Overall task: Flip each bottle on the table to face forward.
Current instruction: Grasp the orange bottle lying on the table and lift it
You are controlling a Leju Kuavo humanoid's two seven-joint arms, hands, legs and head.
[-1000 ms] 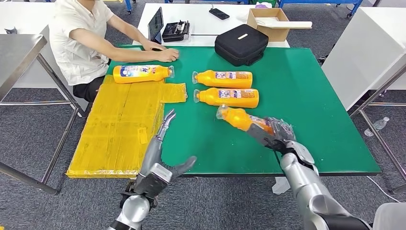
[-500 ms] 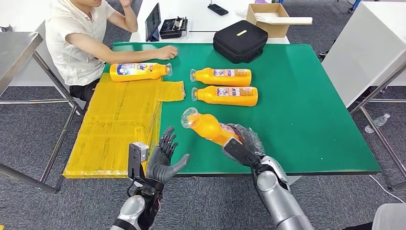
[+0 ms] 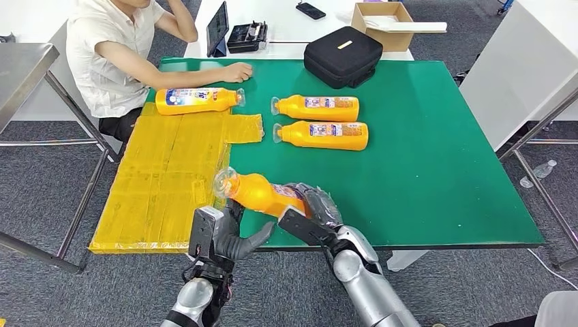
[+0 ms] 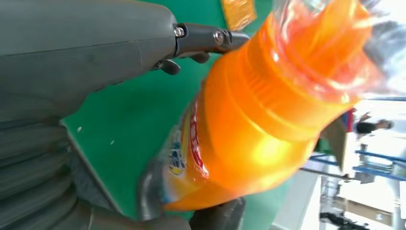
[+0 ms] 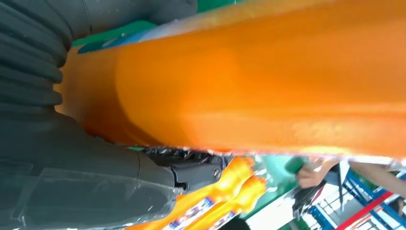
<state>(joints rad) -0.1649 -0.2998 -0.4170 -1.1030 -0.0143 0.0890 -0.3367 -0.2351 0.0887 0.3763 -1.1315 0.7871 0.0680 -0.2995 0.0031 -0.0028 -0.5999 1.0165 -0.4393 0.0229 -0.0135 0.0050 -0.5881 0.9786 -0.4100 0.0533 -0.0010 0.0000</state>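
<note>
An orange plastic bottle with a clear cap is held by its lower body in the robot's right hand, raised above the near edge of the green worktop. The bottle's base is wrapped by the right hand's fingers, while the neck and cap are extended away from that hand, toward the robot's left. Its long axis is tilted, with the cap end highest and set over the boundary between the green surface and the yellow taped sheet.

The left hand is seen just below and beside the bottle's neck, its fingers spread and raised, with nothing gripped; whether the bottle is touched by it cannot be told. In the left wrist view the bottle's shoulder and cap are presented close to the camera, the label being partly visible.

3 more orange bottles are laid flat farther back: 2 labelled bottles are set parallel, caps to the left, and 1 bottle is laid near the resting hand of a seated person. A black zipped case is placed at the far edge.
</note>
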